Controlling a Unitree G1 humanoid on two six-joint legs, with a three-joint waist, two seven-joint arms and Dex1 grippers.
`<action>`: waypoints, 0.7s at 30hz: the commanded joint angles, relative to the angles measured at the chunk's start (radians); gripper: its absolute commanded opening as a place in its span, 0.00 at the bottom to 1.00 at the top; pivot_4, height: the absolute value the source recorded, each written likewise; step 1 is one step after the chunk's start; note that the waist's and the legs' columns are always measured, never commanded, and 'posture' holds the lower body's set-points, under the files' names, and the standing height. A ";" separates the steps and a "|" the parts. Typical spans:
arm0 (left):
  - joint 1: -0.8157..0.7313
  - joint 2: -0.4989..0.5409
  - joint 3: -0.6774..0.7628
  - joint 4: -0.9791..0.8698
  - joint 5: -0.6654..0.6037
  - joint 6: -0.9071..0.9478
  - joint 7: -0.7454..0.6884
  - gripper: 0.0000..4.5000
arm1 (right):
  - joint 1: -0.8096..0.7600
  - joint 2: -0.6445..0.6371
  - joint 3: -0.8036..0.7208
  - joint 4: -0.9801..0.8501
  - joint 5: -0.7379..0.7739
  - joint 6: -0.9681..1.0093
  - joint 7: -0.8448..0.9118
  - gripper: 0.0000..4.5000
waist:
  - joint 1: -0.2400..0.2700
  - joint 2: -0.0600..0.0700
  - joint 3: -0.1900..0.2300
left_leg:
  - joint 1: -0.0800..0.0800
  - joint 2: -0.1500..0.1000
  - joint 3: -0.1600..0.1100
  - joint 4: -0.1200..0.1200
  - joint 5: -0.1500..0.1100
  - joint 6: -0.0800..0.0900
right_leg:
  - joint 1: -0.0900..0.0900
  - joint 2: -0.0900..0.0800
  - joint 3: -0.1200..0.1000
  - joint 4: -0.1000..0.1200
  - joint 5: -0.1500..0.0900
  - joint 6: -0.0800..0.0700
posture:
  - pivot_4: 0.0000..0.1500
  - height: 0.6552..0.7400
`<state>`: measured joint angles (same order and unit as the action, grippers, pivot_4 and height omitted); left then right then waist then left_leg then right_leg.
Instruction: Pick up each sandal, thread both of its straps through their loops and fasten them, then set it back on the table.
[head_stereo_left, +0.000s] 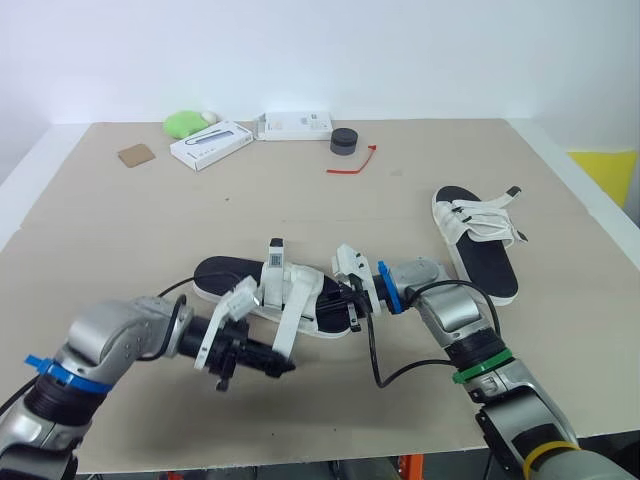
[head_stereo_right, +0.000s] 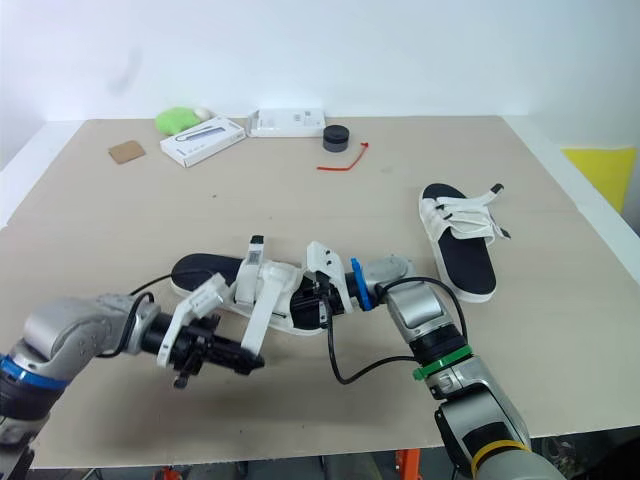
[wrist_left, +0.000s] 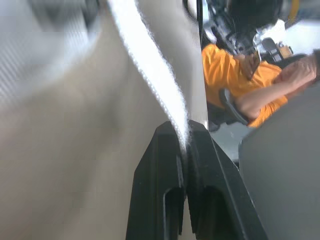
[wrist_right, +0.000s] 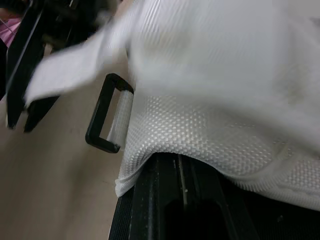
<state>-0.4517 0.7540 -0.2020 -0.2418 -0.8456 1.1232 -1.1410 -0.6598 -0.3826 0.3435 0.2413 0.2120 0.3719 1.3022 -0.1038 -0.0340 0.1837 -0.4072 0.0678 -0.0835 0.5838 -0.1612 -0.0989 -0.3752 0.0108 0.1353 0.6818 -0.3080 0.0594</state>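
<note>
My left gripper (head_stereo_left: 281, 367) pinched the strap (head_stereo_left: 288, 325) taut; my right gripper (head_stereo_left: 351, 300) clamped the near sandal (head_stereo_left: 215, 272), steadying its loop (wrist_right: 102, 120).

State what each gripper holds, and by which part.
The left gripper pinches the near sandal's loose white strap; the right gripper clamps that sandal's white upper beside its black loop.

The left arm (head_stereo_left: 120, 335) is reaching in from the lower left, its forearm lying low and pointing to the right. The left gripper (head_stereo_left: 283, 367) is pinching a white strap (wrist_left: 150, 75), its two black fingers (wrist_left: 155, 190) pressing together on it. The right arm (head_stereo_left: 462, 322) is coming up from the lower right, bending at the elbow so that the wrist is pointing left. The right gripper (head_stereo_left: 348, 300) is clamping the white upper of the sandal (head_stereo_left: 225, 272), near the left gripper.
</note>
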 joint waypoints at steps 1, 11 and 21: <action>-0.137 -0.035 0.094 0.060 -0.121 0.117 0.000 0.00 | 0.031 -0.005 0.039 0.036 -0.033 0.025 -0.007 0.00 | 0.000 0.000 0.000 | 0.000 0.000 0.000 0.000 0.000 0.000 | 0.000 0.000 0.000 0.000 0.000 0.000 | 1.00 1.00; -0.476 -0.195 0.169 0.474 -0.119 0.245 0.075 0.00 | 0.027 -0.005 0.037 0.045 -0.035 0.022 -0.008 0.00 | -0.001 0.000 0.000 | 0.000 0.000 -0.001 0.000 0.000 0.000 | 0.001 0.000 -0.001 0.000 0.000 0.001 | 1.00 1.00; -0.470 -0.212 -0.058 0.567 0.062 0.125 -0.116 0.00 | 0.041 -0.003 0.034 0.027 -0.031 0.030 -0.021 0.00 | -0.001 0.000 0.000 | 0.000 0.000 -0.001 0.000 0.000 0.000 | 0.001 0.001 -0.001 0.000 0.001 0.001 | 1.00 1.00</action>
<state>-0.9177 0.5479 -0.2517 0.3427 -0.7881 1.2603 -1.2236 -0.6564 -0.3825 0.3420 0.2363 0.2125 0.3724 1.3012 -0.1047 -0.0336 0.1836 -0.4076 0.0675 -0.0846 0.5841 -0.1610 -0.0993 -0.3745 0.0114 0.1344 0.6818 -0.3075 0.0603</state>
